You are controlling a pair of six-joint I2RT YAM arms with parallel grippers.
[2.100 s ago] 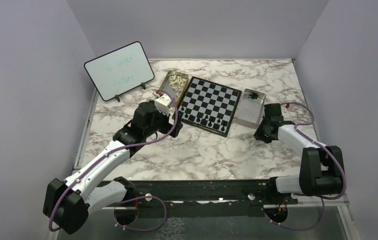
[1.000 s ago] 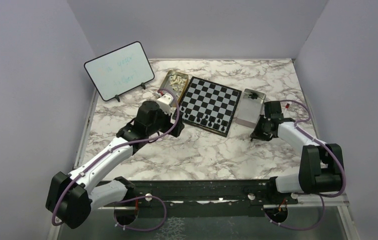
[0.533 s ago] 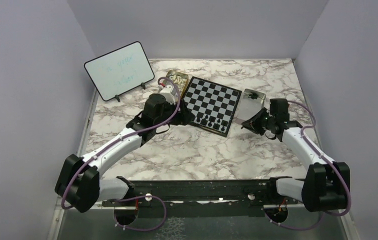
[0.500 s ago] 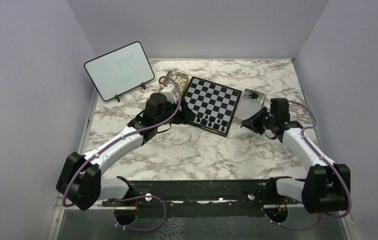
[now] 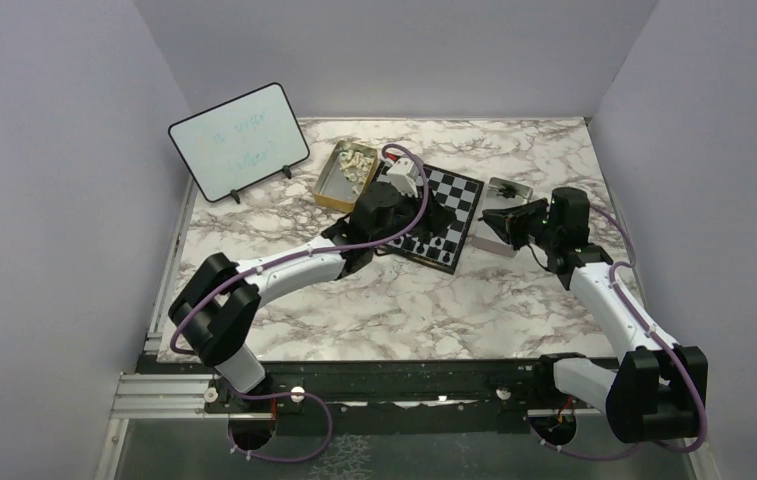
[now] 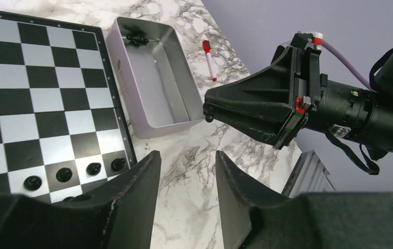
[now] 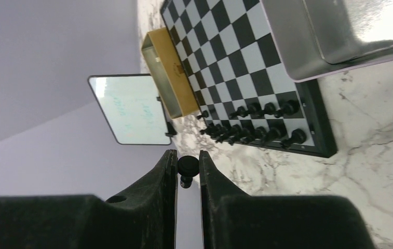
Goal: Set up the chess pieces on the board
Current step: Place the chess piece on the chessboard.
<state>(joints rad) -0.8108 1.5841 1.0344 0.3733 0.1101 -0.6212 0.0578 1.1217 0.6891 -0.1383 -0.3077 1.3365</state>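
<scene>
The board (image 5: 457,195) lies mid-table, its left part hidden under my left arm. Black chess pieces (image 5: 424,240) line its near edge; the right wrist view shows two rows (image 7: 256,132). My right gripper (image 7: 188,155) is shut on one black piece (image 7: 188,165) and hangs in the air over the silver tin (image 5: 506,188), right of the board. My left gripper (image 6: 187,154) is open with nothing between its fingers, above the board's right part. Cream pieces (image 5: 357,160) lie in the gold tin (image 5: 339,172).
The silver tin (image 6: 152,78) holds a few black pieces (image 6: 137,39) at its far end. A red-capped marker (image 6: 209,59) lies beyond it. The white dry-erase board (image 5: 239,140) stands at the back left. Purple walls close in both sides.
My left arm swung right from the gold tin across the board, its jaws narrowing. My right arm rose and turned toward the board with the black piece now gripped.
</scene>
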